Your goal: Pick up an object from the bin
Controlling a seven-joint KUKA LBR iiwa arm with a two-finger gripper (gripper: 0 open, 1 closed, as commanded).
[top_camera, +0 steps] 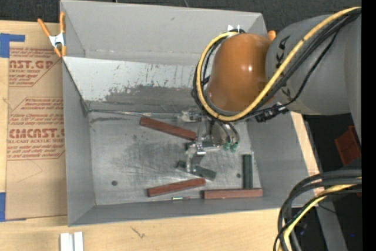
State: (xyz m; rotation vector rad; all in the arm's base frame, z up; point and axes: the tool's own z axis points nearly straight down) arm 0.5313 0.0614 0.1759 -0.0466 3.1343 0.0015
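My gripper [197, 157] hangs below the arm's orange cover, low over the bin floor at centre right. Right under its fingertips lies a small dark grey block [205, 173]. A reddish-brown stick [167, 127] lies slanted just up and left of the gripper. Another reddish-brown stick [175, 187] rests below it near the front wall. Whether the fingers touch the grey block is not clear.
A third reddish-brown stick [232, 193] lies along the front wall at the right. A dark green bar [247, 171] stands lengthwise near the right wall. A tiny green piece [181, 199] sits at the front edge. The arm's orange cover and cables overhang the bin's right half.
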